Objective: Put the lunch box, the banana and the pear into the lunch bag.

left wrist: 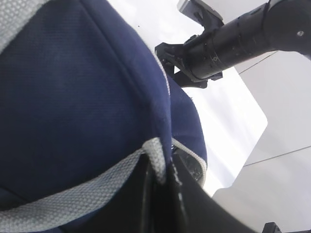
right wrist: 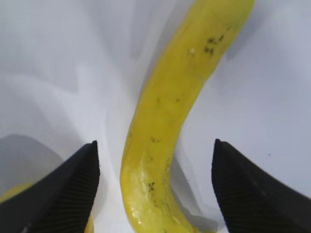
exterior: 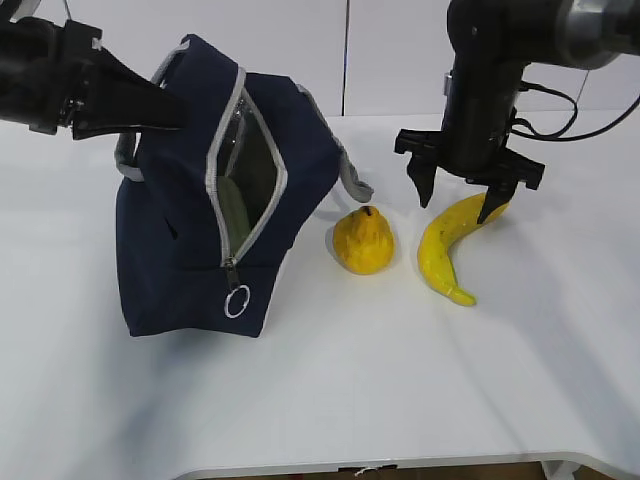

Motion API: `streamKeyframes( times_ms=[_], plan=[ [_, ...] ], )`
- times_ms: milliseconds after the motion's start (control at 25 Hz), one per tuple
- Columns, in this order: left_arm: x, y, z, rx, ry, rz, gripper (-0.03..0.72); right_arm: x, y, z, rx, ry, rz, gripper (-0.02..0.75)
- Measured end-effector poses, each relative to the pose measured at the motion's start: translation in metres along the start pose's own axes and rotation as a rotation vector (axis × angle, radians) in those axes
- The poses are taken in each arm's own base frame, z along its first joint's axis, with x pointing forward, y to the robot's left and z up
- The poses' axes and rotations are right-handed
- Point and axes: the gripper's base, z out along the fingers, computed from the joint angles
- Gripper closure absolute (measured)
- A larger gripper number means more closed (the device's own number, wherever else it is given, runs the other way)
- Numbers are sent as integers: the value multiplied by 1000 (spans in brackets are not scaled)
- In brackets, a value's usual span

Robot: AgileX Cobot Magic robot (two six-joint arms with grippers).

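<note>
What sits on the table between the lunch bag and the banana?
The pear, standing apart from both the lunch bag and the banana; the exterior view shows it.

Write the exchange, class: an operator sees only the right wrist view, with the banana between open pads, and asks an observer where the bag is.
Observer: The lunch bag stands left of the banana, its zip open toward it.
Operator: Anything between them?
Observer: The pear sits on the table between them.
Operator: Is the bag held?
Observer: The left hand is shut on its grey-trimmed navy edge.
</note>
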Motion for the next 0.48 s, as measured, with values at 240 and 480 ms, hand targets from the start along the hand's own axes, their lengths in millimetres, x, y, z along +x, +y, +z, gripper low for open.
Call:
streamKeyframes(
  times_ms=[240,480],
  plan=[
    [0,0,0,0,0,2,680,1,3,9,-5,20,9,157],
    [0,0,0,0,0,2,680,0,5,11,-23,9,16,157]
  ],
)
